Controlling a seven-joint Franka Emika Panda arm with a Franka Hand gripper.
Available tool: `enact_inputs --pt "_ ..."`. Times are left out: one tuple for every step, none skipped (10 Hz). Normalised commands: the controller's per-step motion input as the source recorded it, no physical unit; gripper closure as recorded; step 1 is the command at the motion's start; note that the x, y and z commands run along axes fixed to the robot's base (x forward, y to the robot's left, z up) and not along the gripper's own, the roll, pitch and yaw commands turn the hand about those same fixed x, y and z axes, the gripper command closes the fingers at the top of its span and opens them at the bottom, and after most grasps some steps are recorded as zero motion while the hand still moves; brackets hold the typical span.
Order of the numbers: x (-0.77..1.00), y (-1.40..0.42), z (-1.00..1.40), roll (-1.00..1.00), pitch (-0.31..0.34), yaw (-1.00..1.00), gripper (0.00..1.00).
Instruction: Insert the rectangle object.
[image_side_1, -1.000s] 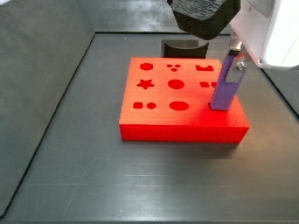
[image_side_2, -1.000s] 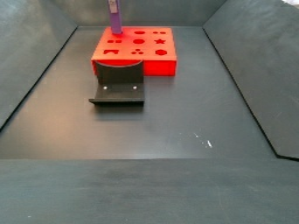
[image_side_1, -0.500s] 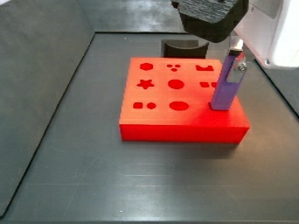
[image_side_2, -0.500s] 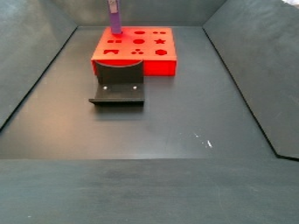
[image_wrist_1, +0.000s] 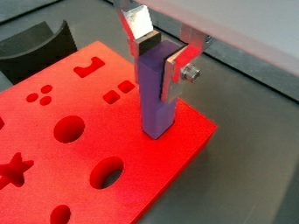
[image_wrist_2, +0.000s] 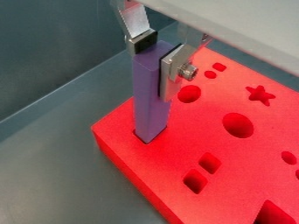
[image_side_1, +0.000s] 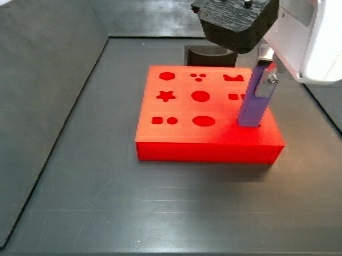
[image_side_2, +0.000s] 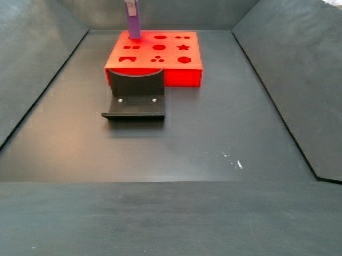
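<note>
The rectangle object (image_wrist_1: 156, 96) is a long purple bar. It stands upright with its lower end in a hole at a corner of the red block (image_wrist_1: 176, 144). It shows in both wrist views (image_wrist_2: 149, 96) and both side views (image_side_1: 254, 100) (image_side_2: 132, 18). My gripper (image_wrist_1: 163, 57) is above the block, shut on the bar's upper end with one silver finger on each side (image_wrist_2: 160, 57). In a side view the gripper (image_side_1: 266, 60) hangs over the block's right side. The block's top (image_side_1: 181, 110) has several shaped holes.
The dark fixture (image_side_2: 134, 100) stands on the floor right beside the red block (image_side_2: 181, 72), and its curved top shows in a wrist view (image_wrist_1: 35, 48) and a side view (image_side_1: 203, 52). Dark sloped walls ring the grey floor (image_side_2: 201, 160).
The bar and the gripper have sunk very slightly into the block; nothing else has moved.
</note>
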Motion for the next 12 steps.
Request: enact_inputs --pt "0.21 -0.15 -0.05 0.06 0.0 0.0 1.0" --pt "0.35 -0.16 -0.23 0.1 0.0 0.0 1.0" --pt "0.31 -0.12 -0.23 0.09 0.0 0.0 1.0" --pt "0.2 -0.09 -0.23 0.1 0.0 0.0 1.0" --pt "0.15 -0.07 -0.23 0.11 0.0 0.0 1.0" --pt "0.11 -0.05 -0.35 0.12 0.0 0.0 1.0" --pt "0.0 -0.01 -0.48 0.12 0.0 0.0 1.0" --pt "-0.03 0.0 -0.57 0.14 -0.019 0.0 1.0" --pt "-0.23 0.0 -0.72 0.16 -0.004 -0.01 1.0" --pt "-0.23 0.0 -0.75 0.17 0.0 -0.01 1.0" --pt "-0.05 0.0 -0.23 0.08 0.0 0.0 1.0" --pt "0.0 0.0 0.0 0.0 0.0 0.0 1.0"
